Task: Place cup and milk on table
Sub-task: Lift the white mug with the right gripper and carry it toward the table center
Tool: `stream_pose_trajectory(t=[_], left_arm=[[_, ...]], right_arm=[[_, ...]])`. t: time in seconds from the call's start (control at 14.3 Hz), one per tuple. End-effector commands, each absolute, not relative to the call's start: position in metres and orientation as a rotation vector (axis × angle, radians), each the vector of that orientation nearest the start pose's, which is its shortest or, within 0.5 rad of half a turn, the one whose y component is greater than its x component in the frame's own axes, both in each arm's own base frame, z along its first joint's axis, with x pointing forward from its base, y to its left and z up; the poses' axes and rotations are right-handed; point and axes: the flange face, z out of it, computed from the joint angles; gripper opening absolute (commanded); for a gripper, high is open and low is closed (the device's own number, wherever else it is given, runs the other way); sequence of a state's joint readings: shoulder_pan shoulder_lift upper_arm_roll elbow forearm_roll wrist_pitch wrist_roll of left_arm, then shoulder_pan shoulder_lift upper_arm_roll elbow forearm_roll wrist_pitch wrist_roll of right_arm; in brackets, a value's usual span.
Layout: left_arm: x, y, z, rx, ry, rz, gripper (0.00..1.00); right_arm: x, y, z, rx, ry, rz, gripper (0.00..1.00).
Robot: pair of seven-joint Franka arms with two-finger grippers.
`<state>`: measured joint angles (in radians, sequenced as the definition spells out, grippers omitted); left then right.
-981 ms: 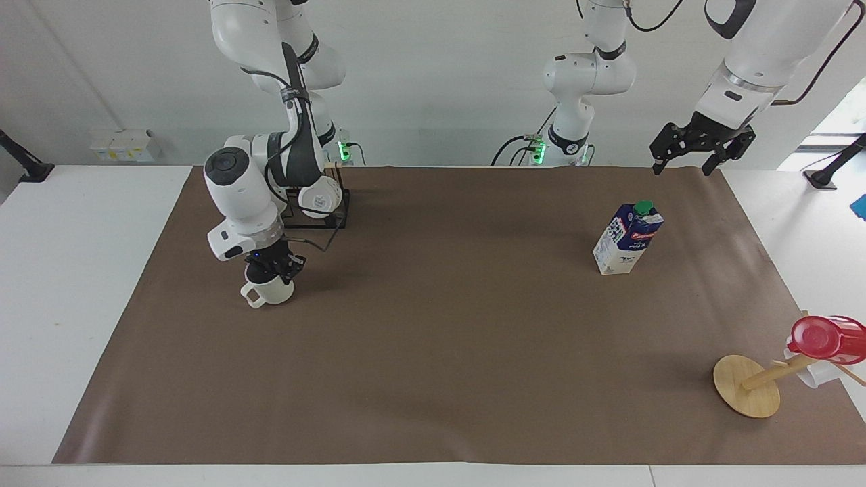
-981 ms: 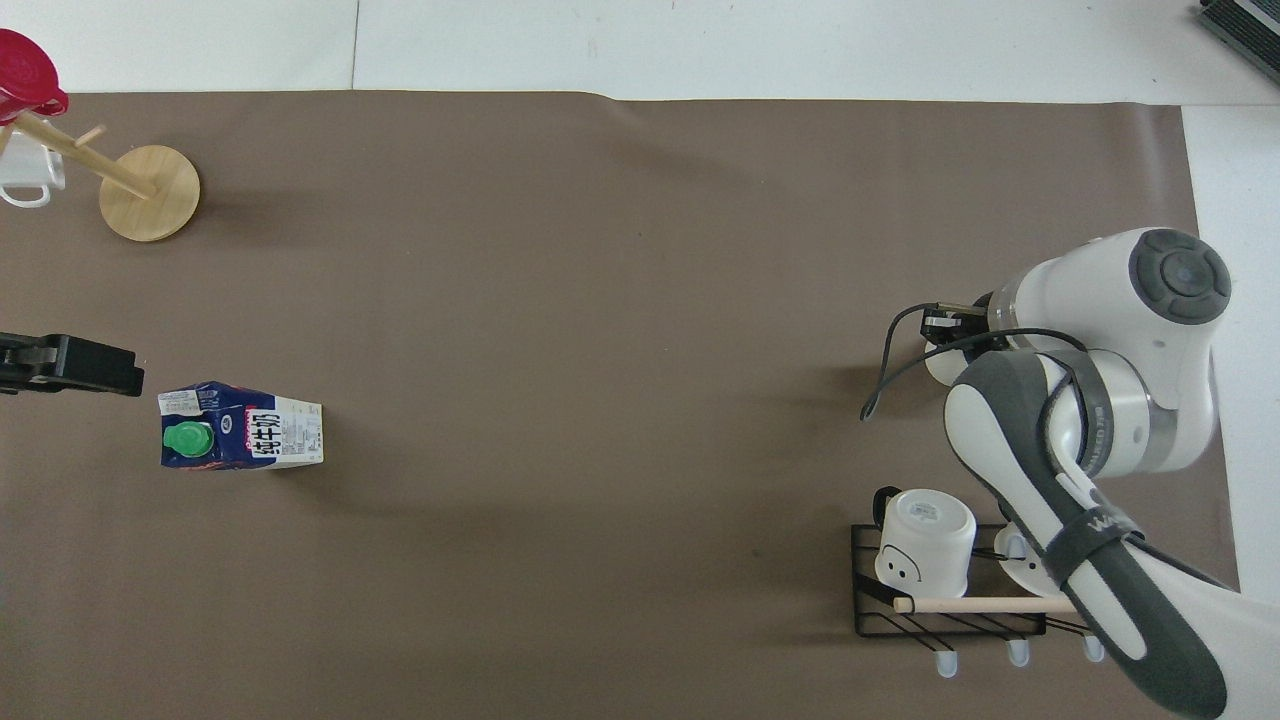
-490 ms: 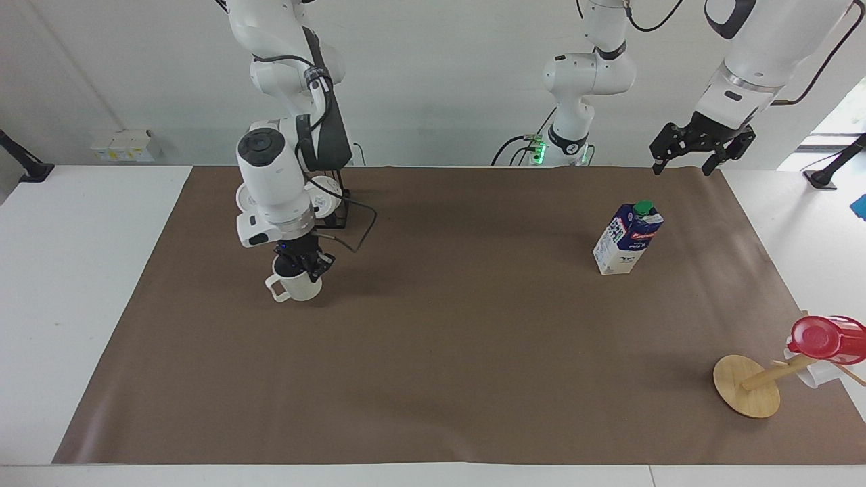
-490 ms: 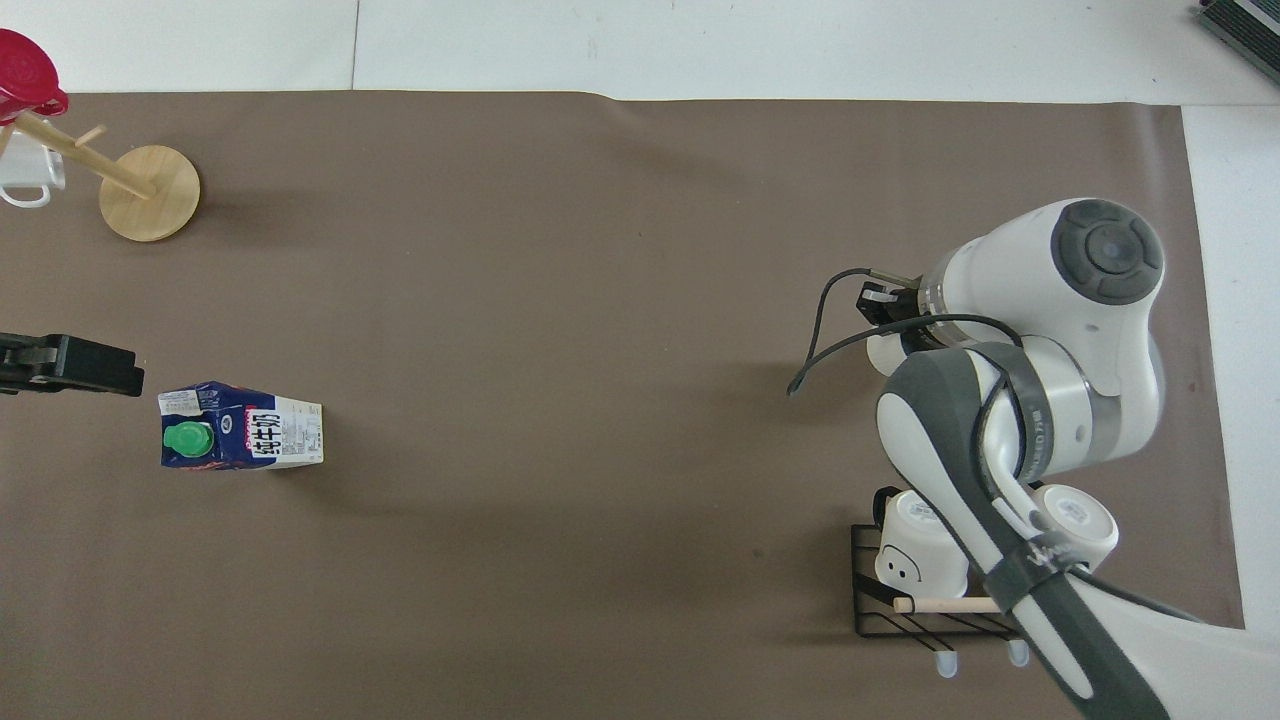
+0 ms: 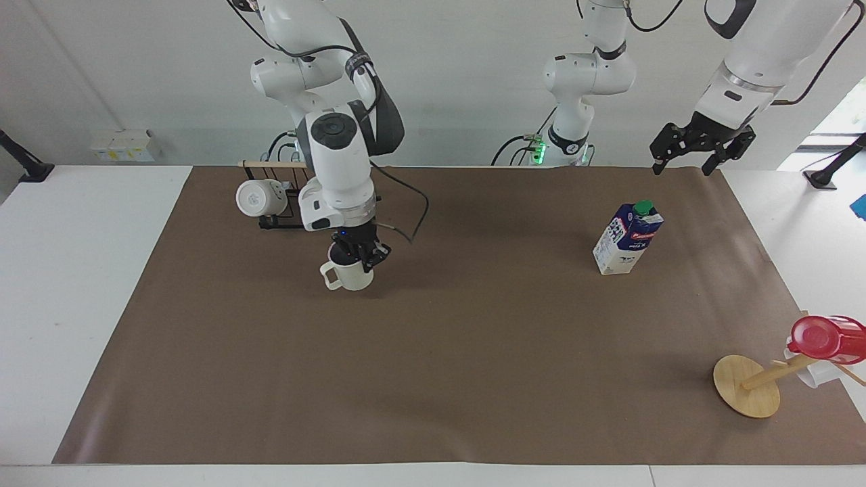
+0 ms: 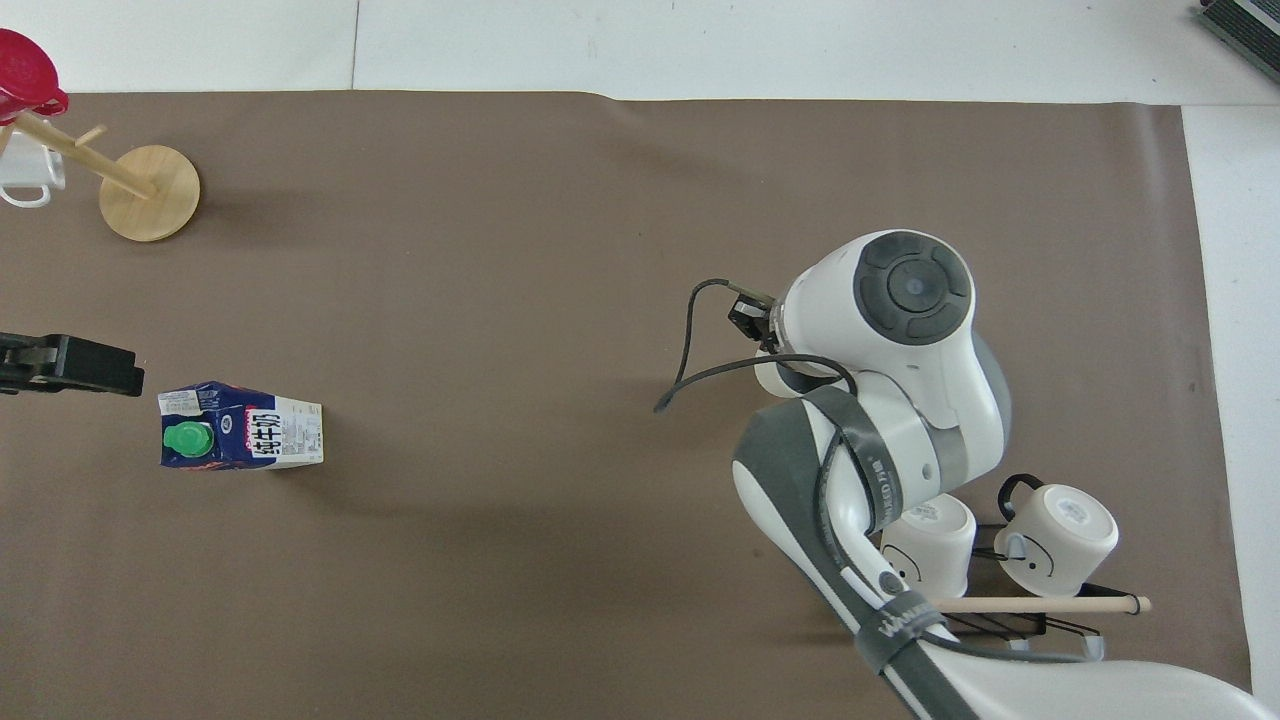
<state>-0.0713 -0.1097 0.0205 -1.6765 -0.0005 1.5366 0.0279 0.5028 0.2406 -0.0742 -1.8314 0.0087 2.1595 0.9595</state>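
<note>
A matte brown paper sheet covers the white counter (image 5: 81, 284). The boxy gable-top milk (image 5: 627, 238) stands toward the left arm's end. Right tool (image 5: 357, 256), pointing down, grips the smooth cream cup (image 5: 348, 274) mid-counter; left tool (image 5: 701, 147) hangs spread above the edge.

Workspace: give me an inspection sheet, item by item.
Surface: table covered by brown paper sheet.
Job's things: cup upright in the right gripper; milk upright on the paper.
Clutter: wire rack holding two white mugs; wooden stand carrying a red cup.
Grippers: right shut on the cup's rim; left gripper open, raised, waiting.
Cables: black cable looping from the right wrist.
Surroundings: white wall.
</note>
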Motion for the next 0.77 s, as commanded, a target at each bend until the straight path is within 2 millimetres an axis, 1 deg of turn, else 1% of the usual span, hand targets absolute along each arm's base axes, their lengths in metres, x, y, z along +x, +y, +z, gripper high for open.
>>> stream_pose_trajectory(t=[0.0, 0.07, 0.14, 0.28, 0.42, 0.63, 0.7], left_arm=[[0.514, -0.023, 0.638, -3.143, 0.123, 0.051, 1.0], [0.514, -0.023, 0.638, -3.143, 0.123, 0.051, 1.0], [0.514, -0.023, 0.638, -3.145, 0.124, 0.051, 1.0], [0.514, -0.023, 0.638, -3.143, 0.123, 0.051, 1.0], [0.514, -0.023, 0.638, -3.143, 0.123, 0.051, 1.0], [0.514, -0.024, 0.638, -3.143, 0.126, 0.051, 1.0], [0.514, -0.023, 0.638, -3.143, 0.123, 0.051, 1.0]], right_arm=[[0.578, 0.312, 0.396, -2.969, 0.893, -0.106, 0.0], [0.582, 0.33, 0.395, -2.964, 0.914, -0.125, 0.0], [0.583, 0.342, 0.392, -2.978, 0.923, -0.126, 0.0], [0.579, 0.359, 0.382, -2.99, 0.924, -0.126, 0.0], [0.577, 0.366, 0.379, -2.981, 0.927, -0.131, 0.0], [0.577, 0.366, 0.38, -2.982, 0.919, -0.143, 0.0], [0.574, 0.371, 0.374, -3.006, 0.893, -0.156, 0.0]])
